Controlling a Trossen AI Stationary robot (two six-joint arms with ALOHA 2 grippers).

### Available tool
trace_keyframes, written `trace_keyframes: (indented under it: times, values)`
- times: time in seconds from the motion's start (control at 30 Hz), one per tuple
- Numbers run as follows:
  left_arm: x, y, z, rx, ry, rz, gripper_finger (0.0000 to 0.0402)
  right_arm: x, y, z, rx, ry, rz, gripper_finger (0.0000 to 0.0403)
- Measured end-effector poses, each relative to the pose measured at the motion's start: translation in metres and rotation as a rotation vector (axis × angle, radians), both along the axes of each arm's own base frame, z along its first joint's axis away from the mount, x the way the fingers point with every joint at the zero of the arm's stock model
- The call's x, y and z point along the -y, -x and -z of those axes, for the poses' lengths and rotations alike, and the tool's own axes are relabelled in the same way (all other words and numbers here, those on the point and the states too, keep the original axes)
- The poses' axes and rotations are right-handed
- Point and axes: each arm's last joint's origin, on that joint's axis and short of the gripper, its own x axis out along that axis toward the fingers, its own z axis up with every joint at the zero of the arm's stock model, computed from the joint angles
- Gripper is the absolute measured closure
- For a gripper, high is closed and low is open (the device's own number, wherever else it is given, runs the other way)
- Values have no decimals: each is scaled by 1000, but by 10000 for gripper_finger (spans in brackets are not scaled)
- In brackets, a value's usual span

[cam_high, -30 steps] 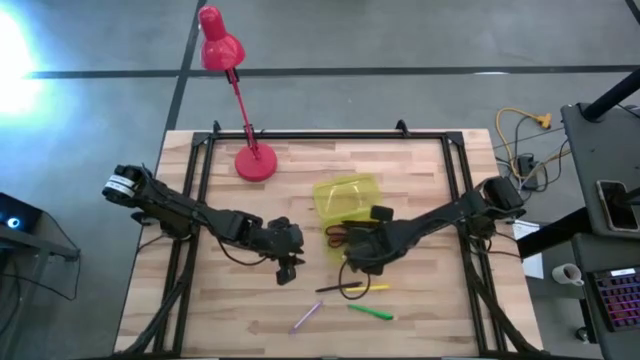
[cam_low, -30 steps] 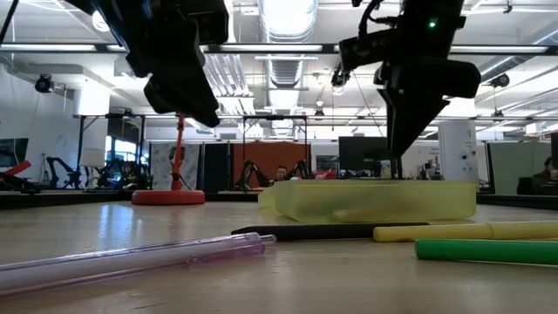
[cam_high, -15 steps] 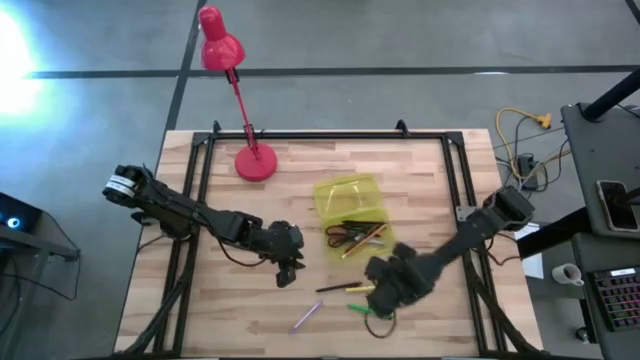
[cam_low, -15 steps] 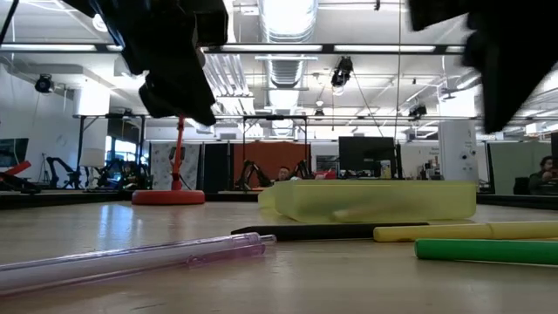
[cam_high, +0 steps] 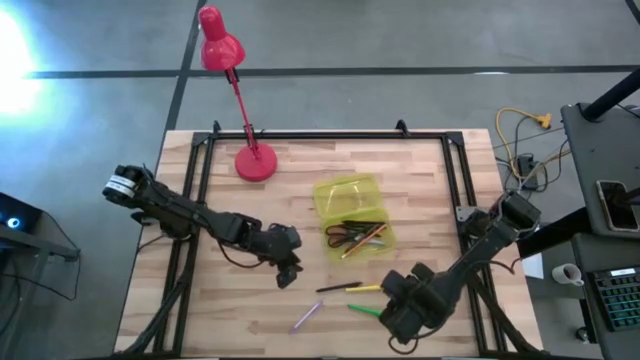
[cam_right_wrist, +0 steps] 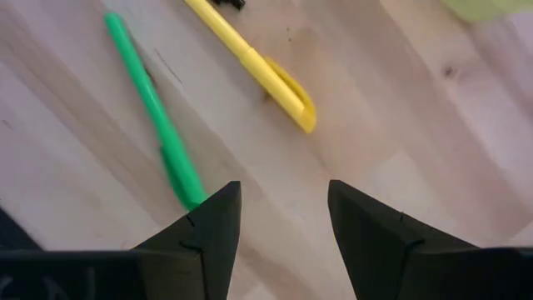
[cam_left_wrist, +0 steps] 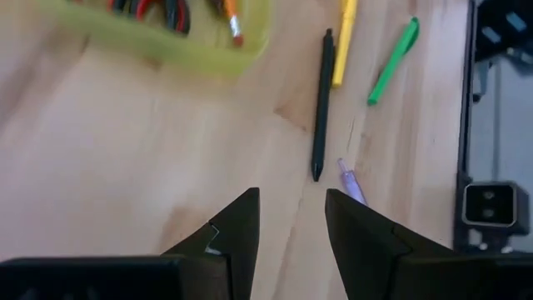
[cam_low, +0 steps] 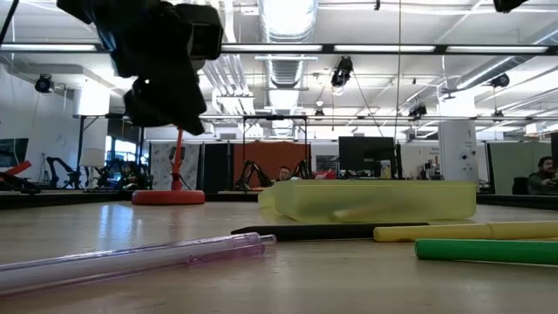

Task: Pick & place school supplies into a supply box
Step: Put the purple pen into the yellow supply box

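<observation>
Open right tool [cam_right_wrist: 279, 221] above green marker [cam_right_wrist: 154, 112]

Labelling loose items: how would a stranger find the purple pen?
Start at the yellow-green box mid-table. Four pens lie loose on the wood beyond it, toward the front edge. The purple pen is the pale translucent one, farthest from the box, left of the green pen.

Both arms are dark, nearly black, built of chunky jointed segments with thin black cables looping alongside. The left arm [cam_high: 190, 215] has a pale silvery ring at its base end. The left claw [cam_left_wrist: 291, 221] ends in two wedge-shaped matte black fingers that taper to points. The right claw [cam_right_wrist: 283, 212] has the same black pointed wedges on a flat black block.
</observation>
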Motion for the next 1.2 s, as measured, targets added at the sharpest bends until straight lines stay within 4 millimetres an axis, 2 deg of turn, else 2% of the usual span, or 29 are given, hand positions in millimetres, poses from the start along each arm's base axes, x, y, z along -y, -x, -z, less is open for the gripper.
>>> trace_keyframes:
  times: [0.2,0.37,0.5,0.7,0.83,1.03,1.2]
  values:
    - [14,8,6,-53,109,-138,279,5,5,10,-50,53,-116,232]
    - [27,18,14,-160,58,-309,279,10,9,20,-76,102,-174,232]
    - [38,14,8,-137,53,-358,274,12,11,24,-94,128,-242,232]
    - [51,-12,2,-124,77,-374,248,13,13,27,-118,146,-316,232]
    - [63,-30,-1,-189,-1,-344,239,13,13,27,-122,149,-333,232]
    - [94,-57,2,-341,-189,-275,252,13,14,28,-129,153,-353,232]
    - [121,-83,10,-357,-155,-233,256,12,16,29,-131,155,-364,232]
